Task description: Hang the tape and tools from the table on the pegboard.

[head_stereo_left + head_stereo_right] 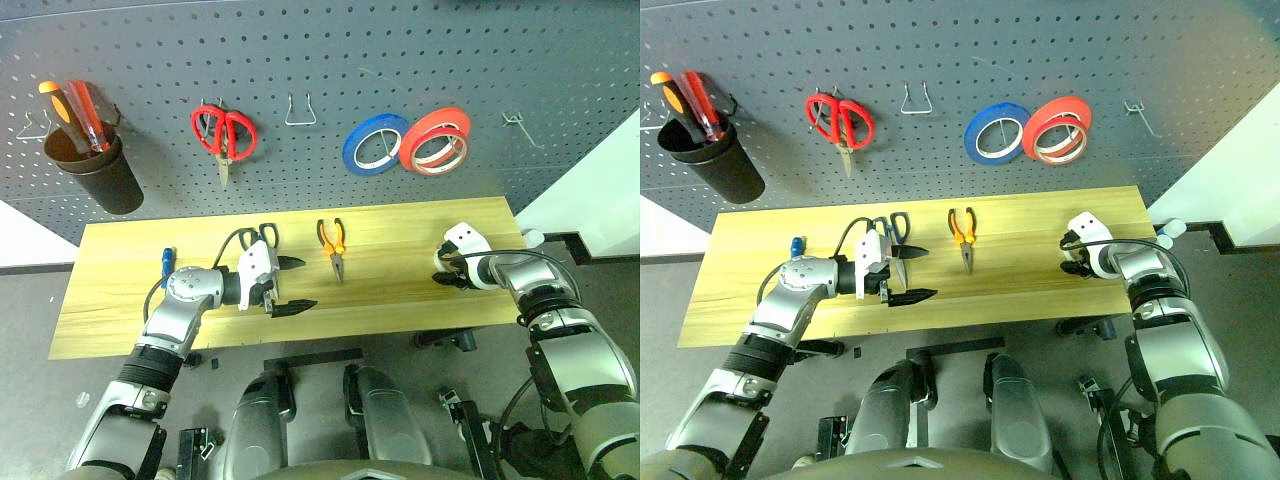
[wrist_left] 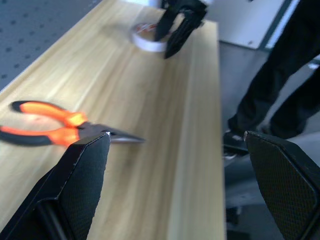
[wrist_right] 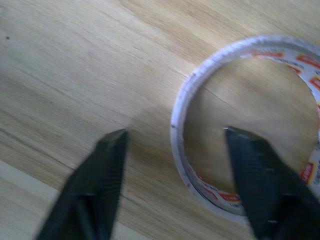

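The whitish tape [image 3: 181, 107] lies flat near the right end of the table [image 1: 400, 300]. My right gripper [image 3: 172, 135] points down over it, open, with one finger inside the ring and one outside, astride its wall. In the head views that hand [image 1: 445, 268] hides the roll. Orange-and-black pliers [image 1: 333, 246] lie mid-table. The dark-blue-handled scissors [image 1: 264, 235] lie just behind my left gripper [image 1: 300, 285], which is open, empty and aimed right along the table. Farther left lies the blue-handled screwdriver [image 1: 167, 263]. The pegboard [image 1: 400, 60] rises behind the table.
On the pegboard hang red scissors [image 1: 224, 133], a blue roll [image 1: 375, 143], a red-orange roll [image 1: 437, 140] and a black cup [image 1: 95, 168] with screwdrivers. Bare wire hooks [image 1: 301, 110] [image 1: 521, 127] sit between and to the right of them.
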